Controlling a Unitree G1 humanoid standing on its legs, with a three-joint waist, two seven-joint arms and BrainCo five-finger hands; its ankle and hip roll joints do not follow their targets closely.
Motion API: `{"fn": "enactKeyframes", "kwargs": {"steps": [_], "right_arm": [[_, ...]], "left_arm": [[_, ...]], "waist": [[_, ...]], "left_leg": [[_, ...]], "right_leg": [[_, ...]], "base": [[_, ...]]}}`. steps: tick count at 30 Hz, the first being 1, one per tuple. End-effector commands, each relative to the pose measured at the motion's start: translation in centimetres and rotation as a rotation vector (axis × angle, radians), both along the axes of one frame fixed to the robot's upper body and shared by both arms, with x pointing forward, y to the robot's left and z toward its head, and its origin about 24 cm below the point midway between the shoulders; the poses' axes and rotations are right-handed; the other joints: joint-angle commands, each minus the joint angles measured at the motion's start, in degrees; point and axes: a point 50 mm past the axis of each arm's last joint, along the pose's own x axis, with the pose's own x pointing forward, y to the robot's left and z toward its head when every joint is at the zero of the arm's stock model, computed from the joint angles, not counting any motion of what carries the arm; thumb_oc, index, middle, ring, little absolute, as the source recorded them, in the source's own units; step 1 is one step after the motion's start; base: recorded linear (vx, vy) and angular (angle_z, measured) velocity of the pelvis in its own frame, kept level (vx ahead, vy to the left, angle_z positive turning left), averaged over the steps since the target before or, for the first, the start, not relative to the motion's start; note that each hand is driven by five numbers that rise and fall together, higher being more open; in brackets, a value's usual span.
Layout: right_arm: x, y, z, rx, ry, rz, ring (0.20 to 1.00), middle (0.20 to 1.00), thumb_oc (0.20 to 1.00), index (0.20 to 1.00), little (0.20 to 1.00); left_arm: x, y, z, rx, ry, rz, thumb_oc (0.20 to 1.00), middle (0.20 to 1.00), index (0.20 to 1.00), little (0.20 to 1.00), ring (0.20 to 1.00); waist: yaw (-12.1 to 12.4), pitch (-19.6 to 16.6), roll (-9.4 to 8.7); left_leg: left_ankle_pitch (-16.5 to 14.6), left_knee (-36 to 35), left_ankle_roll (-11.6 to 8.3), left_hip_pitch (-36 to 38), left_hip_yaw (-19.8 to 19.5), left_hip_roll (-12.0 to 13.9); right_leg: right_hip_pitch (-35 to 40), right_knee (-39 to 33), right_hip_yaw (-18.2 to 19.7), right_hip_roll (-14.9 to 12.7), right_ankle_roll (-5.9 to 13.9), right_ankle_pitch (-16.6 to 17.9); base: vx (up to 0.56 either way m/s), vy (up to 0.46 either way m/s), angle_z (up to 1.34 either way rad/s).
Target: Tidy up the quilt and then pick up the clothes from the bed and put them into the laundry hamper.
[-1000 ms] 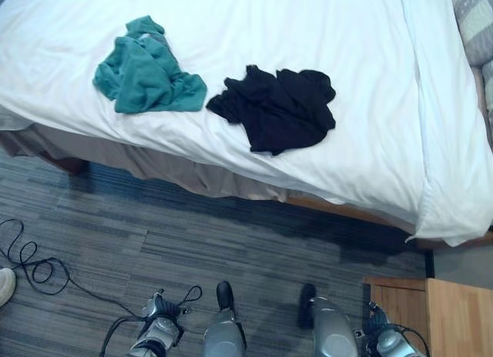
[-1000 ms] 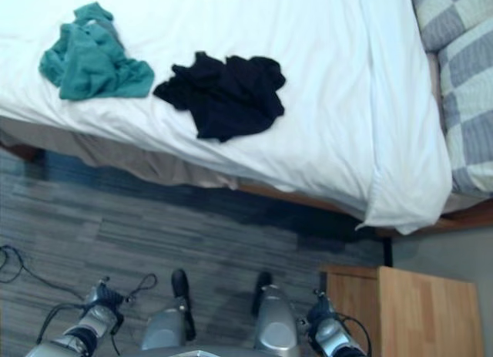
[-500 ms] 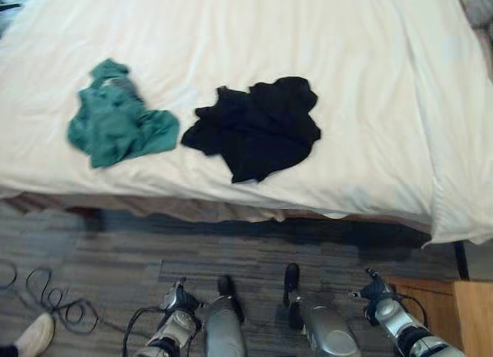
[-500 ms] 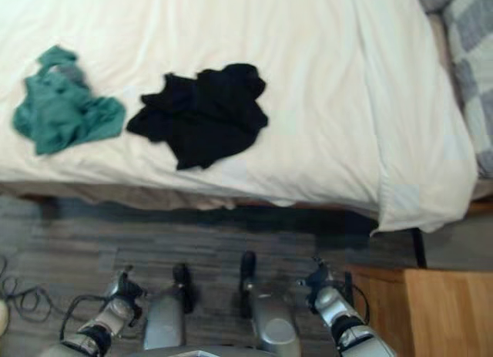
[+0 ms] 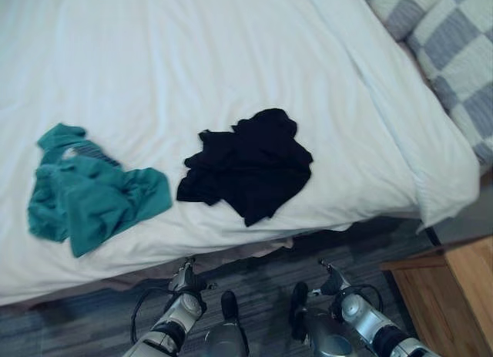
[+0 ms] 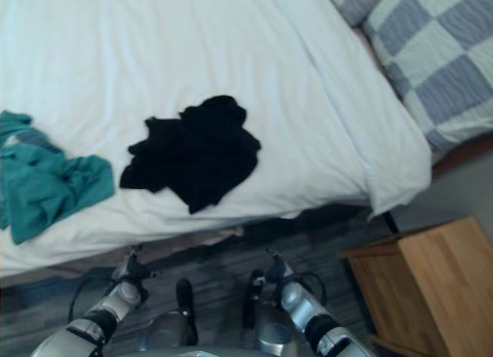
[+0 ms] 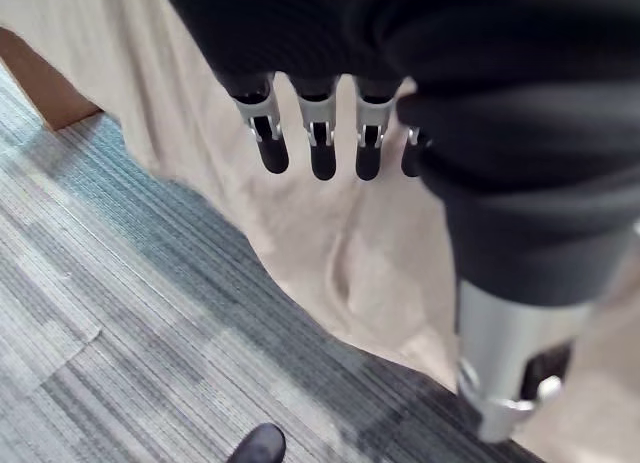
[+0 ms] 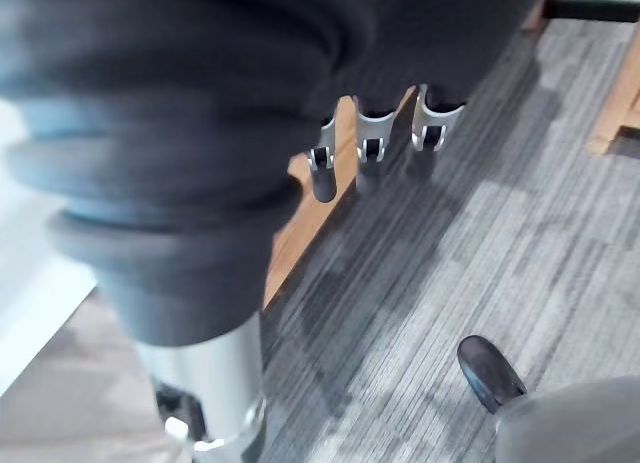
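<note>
Left eye view shows a crumpled black garment (image 5: 250,164) lying on the white quilt (image 5: 192,72), near the bed's front edge and about midway across. A bunched teal garment (image 5: 88,191) lies on the quilt too, to the robot's left of the black one, close to it but not touching, also near the front edge. The quilt covers the bed smoothly with only faint creases; on the robot's right its folded edge runs diagonally toward the corner, where it hangs over the side. Beyond that edge, at the head of the bed, sits a grey and white checked pillow (image 5: 451,52).

Below the bed's edge, the left hand (image 5: 185,282) hangs low over the grey striped carpet (image 5: 108,330), holding nothing; in the left wrist view its fingers (image 7: 318,143) point out straight and relaxed toward the beige bed skirt (image 7: 330,233). The right hand (image 5: 333,284) hangs likewise on the other side, empty, with fingers (image 8: 368,163) extended above the carpet. A wooden nightstand (image 5: 451,295) stands on the floor at the robot's right, beside the bed's corner.
</note>
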Motion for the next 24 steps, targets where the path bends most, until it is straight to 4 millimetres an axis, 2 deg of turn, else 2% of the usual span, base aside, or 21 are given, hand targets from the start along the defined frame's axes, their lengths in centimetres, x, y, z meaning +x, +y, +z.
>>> {"fn": "enactKeyframes", "kwargs": {"steps": [1, 2, 3, 4, 5, 7, 8, 9, 10, 11, 12, 13, 15, 16, 17, 19, 20, 21, 22, 23, 24], "right_arm": [[1.9, -0.9, 1.4, -0.044, -0.069, 0.038, 1.000, 1.000, 1.000, 1.000, 1.000], [1.9, -1.0, 1.3, -0.049, -0.066, 0.037, 1.000, 1.000, 1.000, 1.000, 1.000], [2.1, -1.2, 1.6, -0.055, -0.074, 0.039, 1.000, 1.000, 1.000, 1.000, 1.000], [2.3, -2.0, 1.6, -0.073, -0.072, 0.015, 1.000, 1.000, 1.000, 1.000, 1.000], [2.6, -3.7, 1.5, -0.144, -0.056, -0.024, 1.000, 1.000, 1.000, 1.000, 1.000], [2.3, -4.9, 1.1, -0.159, -0.022, -0.092, 1.000, 1.000, 1.000, 1.000, 1.000], [2.1, -5.3, 1.0, -0.152, -0.014, -0.112, 1.000, 1.000, 1.000, 1.000, 1.000], [2.0, -5.5, 1.0, -0.148, -0.014, -0.125, 1.000, 1.000, 1.000, 1.000, 1.000], [2.0, -5.5, 1.0, -0.148, -0.014, -0.125, 1.000, 1.000, 1.000, 1.000, 1.000], [1.5, -5.7, 0.7, -0.150, 0.002, -0.131, 1.000, 1.000, 1.000, 1.000, 1.000], [1.2, -5.8, 0.4, -0.157, 0.015, -0.132, 1.000, 1.000, 1.000, 1.000, 1.000], [1.2, -5.8, 0.5, -0.157, 0.015, -0.132, 1.000, 1.000, 1.000, 1.000, 1.000], [-0.1, -6.6, -0.3, -0.160, 0.060, -0.163, 1.000, 1.000, 1.000, 1.000, 1.000], [-0.1, -6.6, -0.4, -0.160, 0.061, -0.164, 1.000, 1.000, 1.000, 1.000, 1.000], [-0.6, -6.1, -0.7, -0.143, 0.083, -0.164, 1.000, 1.000, 1.000, 1.000, 1.000], [-0.2, -4.5, -0.6, -0.096, 0.070, -0.152, 1.000, 1.000, 1.000, 1.000, 1.000], [-0.2, -4.4, -0.6, -0.095, 0.069, -0.152, 1.000, 1.000, 1.000, 1.000, 1.000], [0.1, -3.6, -0.5, -0.065, 0.058, -0.143, 1.000, 1.000, 1.000, 1.000, 1.000], [0.2, -2.9, -0.4, -0.042, 0.053, -0.134, 1.000, 1.000, 1.000, 1.000, 1.000], [0.2, -2.2, -0.4, -0.031, 0.049, -0.113, 1.000, 1.000, 1.000, 1.000, 1.000], [0.3, -2.1, -0.3, -0.031, 0.045, -0.109, 1.000, 1.000, 1.000, 1.000, 1.000]], "left_arm": [[-1.6, 0.5, -0.8, 0.038, 0.059, -0.008, 1.000, 1.000, 1.000, 1.000, 1.000], [-2.0, 0.0, -1.2, 0.031, 0.069, -0.017, 1.000, 1.000, 1.000, 1.000, 1.000], [-2.0, -0.5, -1.3, 0.014, 0.062, -0.015, 1.000, 1.000, 1.000, 1.000, 1.000], [-1.2, -1.4, -1.0, -0.020, 0.035, -0.013, 1.000, 1.000, 1.000, 1.000, 1.000], [-0.8, -2.1, -0.9, -0.023, 0.024, -0.030, 1.000, 1.000, 1.000, 1.000, 1.000], [-1.0, -2.5, -1.1, -0.037, 0.026, -0.035, 1.000, 1.000, 1.000, 1.000, 1.000], [-1.1, -2.4, -1.1, -0.042, 0.031, -0.029, 1.000, 1.000, 1.000, 1.000, 1.000], [-1.5, -2.2, -1.4, -0.039, 0.044, -0.020, 1.000, 1.000, 1.000, 1.000, 1.000], [-1.5, -2.2, -1.4, -0.039, 0.044, -0.020, 1.000, 1.000, 1.000, 1.000, 1.000], [-2.3, -1.9, -1.7, -0.028, 0.074, -0.019, 1.000, 1.000, 1.000, 1.000, 1.000], [-2.5, -2.0, -1.9, -0.026, 0.085, -0.022, 1.000, 1.000, 1.000, 1.000, 1.000], [-2.5, -2.0, -1.9, -0.027, 0.084, -0.022, 1.000, 1.000, 1.000, 1.000, 1.000], [-2.6, -2.5, -2.1, -0.019, 0.106, -0.069, 1.000, 1.000, 1.000, 1.000, 1.000], [-2.6, -2.6, -2.1, -0.020, 0.106, -0.069, 1.000, 1.000, 1.000, 1.000, 1.000], [-2.1, -3.0, -1.9, -0.017, 0.102, -0.115, 1.000, 1.000, 1.000, 1.000, 1.000], [-1.3, -2.7, -1.4, 0.005, 0.085, -0.138, 1.000, 1.000, 1.000, 1.000, 1.000], [-1.3, -2.6, -1.4, 0.005, 0.084, -0.138, 1.000, 1.000, 1.000, 1.000, 1.000], [-0.9, -2.3, -1.1, 0.017, 0.070, -0.143, 1.000, 1.000, 1.000, 1.000, 1.000], [-0.9, -2.0, -1.0, 0.028, 0.071, -0.147, 1.000, 1.000, 1.000, 1.000, 1.000], [-1.1, -1.3, -1.0, 0.046, 0.080, -0.138, 1.000, 1.000, 1.000, 1.000, 1.000], [-1.3, -0.9, -1.0, 0.055, 0.087, -0.130, 1.000, 1.000, 1.000, 1.000, 1.000]], "waist": [[1.01, 0.46, -1.25], [1.14, 0.98, -0.69], [1.15, 1.66, -0.03], [1.59, 3.04, 0.93], [1.29, 4.00, 2.25], [0.18, 2.20, 3.06], [-0.09, 1.29, 3.01], [-0.38, 0.15, 2.94], [-0.41, 0.00, 2.85], [-0.61, -1.49, 3.19], [-0.67, -2.04, 3.45], [-0.71, -2.15, 3.45], [-1.54, -3.82, 4.52], [-1.50, -3.79, 4.53], [-1.93, -4.83, 3.93], [-1.66, -4.52, 2.02], [-1.54, -4.51, 1.86], [-1.23, -4.07, 1.05], [-0.73, -3.77, 0.77], [-0.23, -3.12, 0.81], [-0.25, -2.79, 0.86]], "left_leg": [[-7.84, 7.33, -0.64, -2.50, -1.24, -2.02], [-8.76, 10.90, -0.68, -4.13, -2.54, -3.49], [-8.77, 16.02, -1.56, -7.12, -3.16, -4.37], [-6.44, 22.64, -3.96, -11.14, -3.14, -4.84], [-0.74, 28.76, -8.80, -15.70, -0.30, -1.34], [-2.22, 23.86, -6.56, -12.23, 5.30, 5.48], [-3.08, 21.29, -5.80, -10.55, 6.14, 6.51], [-3.14, 16.75, -5.79, -8.95, 5.12, 7.34], [-2.83, 16.36, -5.73, -8.96, 5.17, 7.17], [-1.51, 9.52, -6.02, -7.00, 1.43, 8.45], [0.09, 5.99, -6.60, -6.15, -1.10, 9.51], [0.33, 5.77, -6.58, -6.24, -1.13, 9.47], [1.86, 0.10, -7.94, -4.82, -4.23, 11.75], [1.95, -0.17, -7.95, -4.56, -4.14, 11.75], [0.56, -0.62, -8.51, -3.38, -3.73, 9.80], [-1.76, 1.22, -7.20, -3.18, -2.98, 7.00], [-1.86, 1.35, -7.13, -3.21, -2.83, 6.87], [-3.00, 2.27, -6.32, -2.80, -1.46, 6.15], [-3.84, 3.06, -5.47, -2.49, -0.57, 5.78], [-4.58, 3.71, -4.43, -1.49, 1.06, 5.17], [-4.45, 3.59, -3.90, -1.25, 1.52, 4.62]], "right_leg": [[0.51, -0.33, 0.59, -0.97, 1.30, -4.61], [1.61, -1.86, 1.40, -0.96, -0.36, -6.09], [1.87, -2.68, 2.09, -1.12, -0.91, -5.88], [2.52, -3.67, 1.56, -1.72, -1.63, -5.76], [3.47, -5.79, 0.46, -2.55, -2.40, -5.70], [4.46, -8.78, -1.68, -4.80, -0.82, -4.91], [4.90, -9.95, -1.93, -5.62, -0.02, -4.30], [4.74, -10.73, -1.94, -7.03, 1.26, -3.38], [4.59, -10.80, -1.93, -7.14, 1.26, -3.26], [4.90, -11.19, -1.31, -8.40, 2.27, -3.05], [4.67, -10.80, -0.82, -9.34, 2.79, -2.91], [4.53, -10.83, -0.85, -9.35, 2.77, -2.82], [5.13, -10.02, -1.55, -12.29, 4.61, -2.84], [5.22, -10.01, -1.54, -12.29, 4.63, -2.89], [5.06, -9.52, -1.83, -15.01, 6.07, -0.08], [3.63, -8.60, -1.17, -17.16, 6.80, 3.32], [3.52, -8.57, -0.98, -17.30, 6.87, 3.35], [2.47, -7.60, -1.53, -18.13, 6.67, 5.14], [1.93, -6.70, -3.02, -18.50, 6.29, 5.17], [1.93, -4.03, -5.55, -17.33, 5.09, 2.97], [1.87, -2.75, -5.28, -15.66, 4.54, 1.71]], "base": [[0.04, 0.066, 0.70], [-0.02, 0.045, 0.68], [-0.08, 0.078, 0.55], [-0.21, 0.139, 0.89], [-0.18, 0.171, 0.97], [-0.02, 0.249, 0.91], [0.09, 0.339, 0.48], [0.07, 0.222, 0.21], [0.10, 0.404, 0.14], [0.09, 0.422, 0.06], [0.09, 0.421, 0.00], [0.04, 0.360, -0.05], [0.07, 0.546, 0.00], [0.09, 0.740, 0.09], [0.03, 0.527, 0.05], [-0.02, 0.449, 0.05], [-0.05, 0.243, 0.02], [-0.04, 0.242, 0.04], [-0.09, 0.452, -0.23], [-0.11, 0.426, -0.41], [-0.14, 0.418, -0.75]]}}
